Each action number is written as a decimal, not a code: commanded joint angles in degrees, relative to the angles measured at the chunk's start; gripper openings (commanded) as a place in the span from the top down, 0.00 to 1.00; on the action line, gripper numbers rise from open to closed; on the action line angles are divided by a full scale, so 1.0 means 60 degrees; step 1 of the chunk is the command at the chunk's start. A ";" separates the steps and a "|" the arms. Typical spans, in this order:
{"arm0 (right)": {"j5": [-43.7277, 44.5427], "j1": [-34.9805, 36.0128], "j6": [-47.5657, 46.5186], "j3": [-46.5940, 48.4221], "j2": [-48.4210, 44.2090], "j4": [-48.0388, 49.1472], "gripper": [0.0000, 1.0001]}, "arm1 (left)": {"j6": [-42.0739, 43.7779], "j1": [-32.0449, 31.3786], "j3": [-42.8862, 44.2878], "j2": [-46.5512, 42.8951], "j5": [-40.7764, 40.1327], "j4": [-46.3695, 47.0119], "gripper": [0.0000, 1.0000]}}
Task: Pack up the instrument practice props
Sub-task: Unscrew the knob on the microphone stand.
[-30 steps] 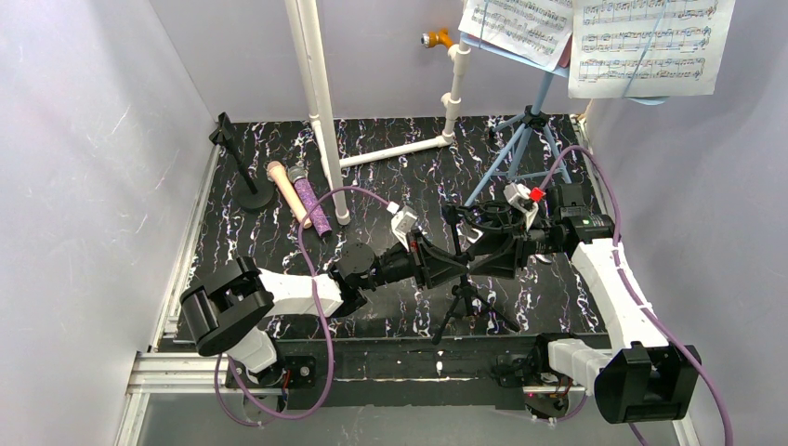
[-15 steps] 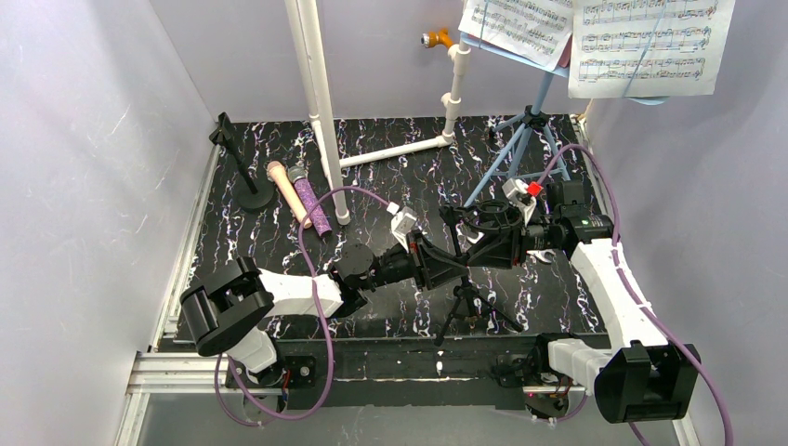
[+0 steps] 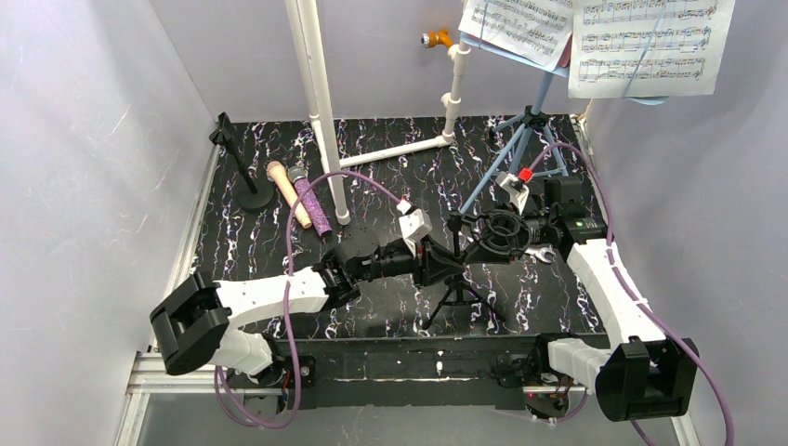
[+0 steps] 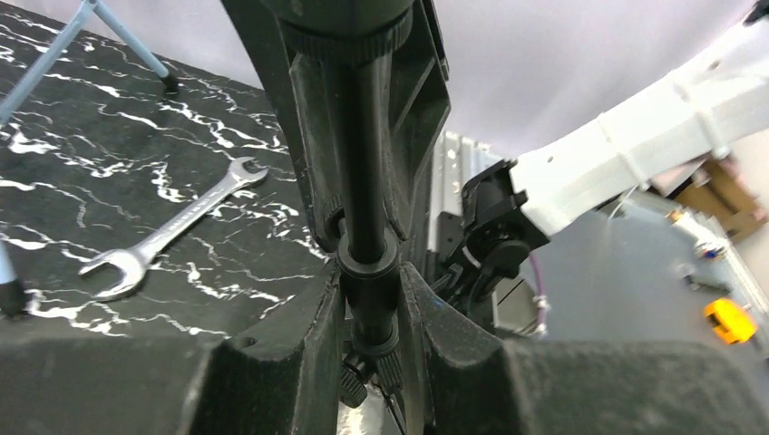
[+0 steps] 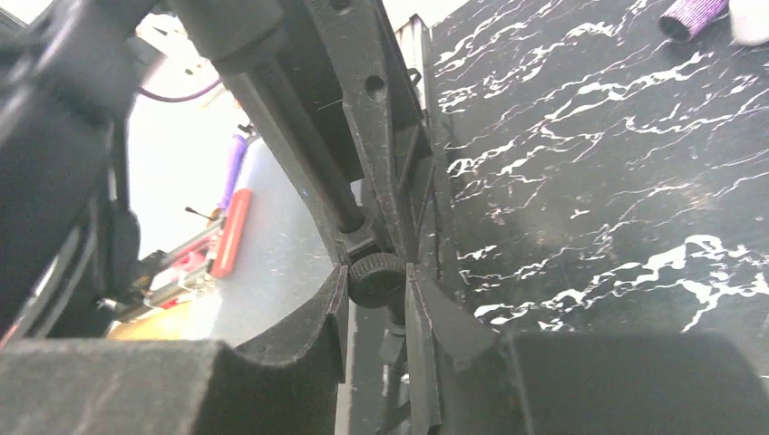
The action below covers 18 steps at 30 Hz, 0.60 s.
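Observation:
The black mic tripod [image 3: 457, 299] is held up over the table's front middle, with both grippers on it. My left gripper [image 3: 444, 262] [image 4: 370, 281] is shut on its upright shaft [image 4: 367, 181] from the left. From the right, my right gripper [image 3: 476, 243] [image 5: 376, 283] is shut on a knurled knob [image 5: 375, 277] of the same tripod. The peach microphone [image 3: 288, 193] and purple glitter microphone [image 3: 312, 206] lie side by side at the back left, beside the round-base holder [image 3: 246, 181]. The light-blue music rack [image 3: 520, 139] stands at the back right with sheet-music pages [image 3: 641, 42] on it.
White plastic pipes [image 3: 321, 102] rise from the back middle, one running along the table to a second upright. A silver wrench [image 4: 172, 231] lies on the black marbled mat just right of the tripod. Grey walls close in on three sides.
My right gripper has closed onto the tripod's knob. Both grippers and the tripod have stayed about where they were, and the left arm's elbow has swung out to the left.

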 commanded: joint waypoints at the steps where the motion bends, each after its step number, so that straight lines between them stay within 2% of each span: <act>1: -0.0178 -0.0080 0.2548 -0.0153 0.0292 0.0875 0.99 | 0.2734 0.0015 0.0658 -0.0791 0.0628 -0.2204 1.00; 5: -0.0153 -0.0009 0.4545 -0.0499 0.0661 0.2157 0.99 | 0.4122 0.0015 0.1109 -0.1017 0.0462 -0.4178 1.00; 8: 0.0045 0.0035 0.6327 -0.0888 0.0904 0.3507 0.99 | 0.4667 0.0015 0.1336 -0.1081 0.0343 -0.4881 1.00; 10: 0.0229 0.0076 0.7222 -0.1160 0.0921 0.4416 0.99 | 0.4640 0.0015 0.1365 -0.1063 0.0322 -0.4929 1.00; 14: 0.0504 0.0188 0.7594 -0.1437 0.0641 0.5099 0.97 | 0.3700 0.0014 0.1506 -0.0820 0.0185 -0.4845 1.00; 17: 0.0451 0.0199 0.6419 -0.1509 0.0155 0.4951 0.59 | 0.2579 0.0015 0.1240 -0.0787 -0.0058 -0.4360 1.00; 18: 0.0418 0.0191 0.5959 -0.1576 -0.0012 0.4826 0.42 | 0.2201 0.0026 0.1026 -0.0874 -0.0148 -0.4002 1.00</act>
